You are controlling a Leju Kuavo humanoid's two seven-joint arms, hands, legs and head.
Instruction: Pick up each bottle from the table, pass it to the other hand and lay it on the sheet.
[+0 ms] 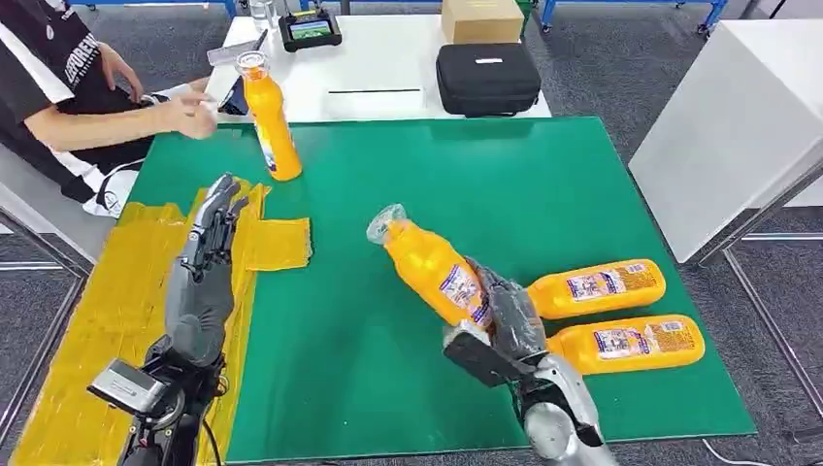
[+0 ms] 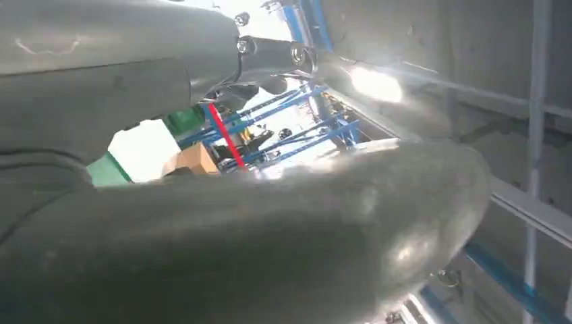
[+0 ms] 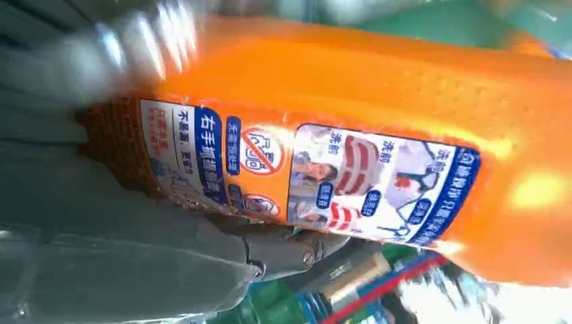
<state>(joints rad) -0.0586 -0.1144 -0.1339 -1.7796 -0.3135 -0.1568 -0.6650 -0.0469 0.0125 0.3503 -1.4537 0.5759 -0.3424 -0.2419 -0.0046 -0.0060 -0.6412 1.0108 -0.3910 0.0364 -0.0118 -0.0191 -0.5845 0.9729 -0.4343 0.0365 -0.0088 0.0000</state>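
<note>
A: While the green table [image 1: 543,194] carries everything, where is the bottle?
B: The right hand [image 1: 510,320] grips the orange bottle [image 1: 432,267] low on its body, tilted above the mat; the left hand [image 1: 215,223] hovers over the yellow sheet [image 1: 107,320], fingers extended, holding nothing.
A: Handling?
B: Probably stiff, smooth plastic, likely slippery; the labelled middle looks the safest hold.
A: Writing?
B: The label [image 3: 303,179] bears Chinese text, partly readable in the right wrist view

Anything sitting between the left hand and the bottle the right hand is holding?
In the head view, just a folded flap of yellow sheet and bare green mat separate the left hand from the held bottle in the right hand; the flap lies beside the left hand.
</note>
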